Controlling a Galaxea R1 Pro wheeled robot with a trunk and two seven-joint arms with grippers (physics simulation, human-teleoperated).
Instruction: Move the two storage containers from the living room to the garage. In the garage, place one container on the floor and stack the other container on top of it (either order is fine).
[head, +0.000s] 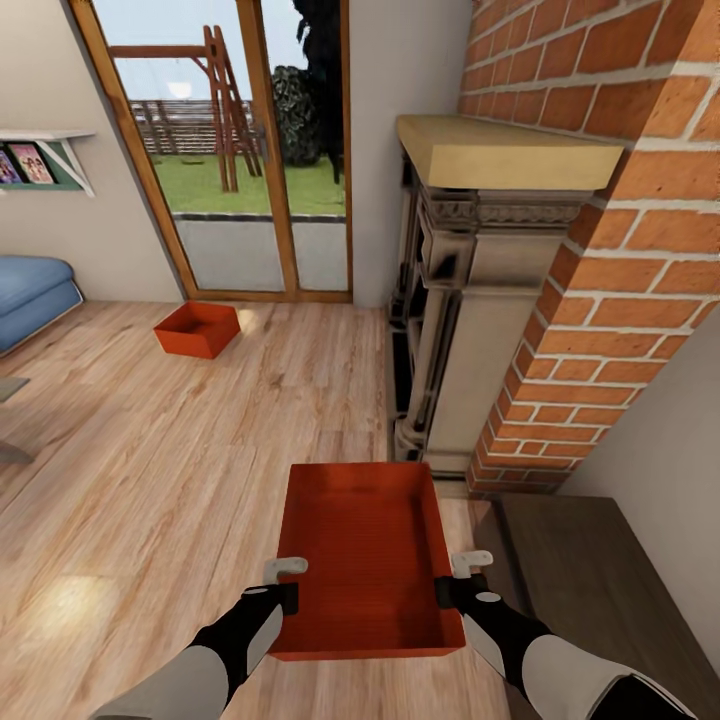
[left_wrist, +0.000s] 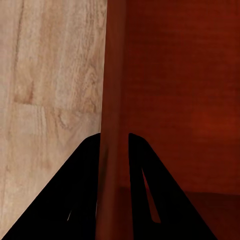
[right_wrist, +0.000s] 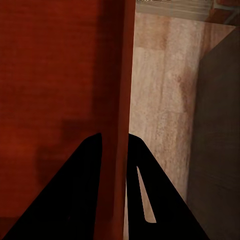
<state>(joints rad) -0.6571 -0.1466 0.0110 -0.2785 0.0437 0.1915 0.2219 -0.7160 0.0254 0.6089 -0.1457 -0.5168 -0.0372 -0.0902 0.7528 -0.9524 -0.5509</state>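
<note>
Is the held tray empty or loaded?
Empty. The head view shows the held tray's bare ribbed bottom, with the left gripper and right gripper clamping its side walls.

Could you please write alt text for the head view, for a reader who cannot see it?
Both grippers, left and right, clamp opposite side walls of an orange-red storage container held over the wood-plank floor. A second identical container sits on the floor near the glass doors, with a brick fireplace to the right.
</note>
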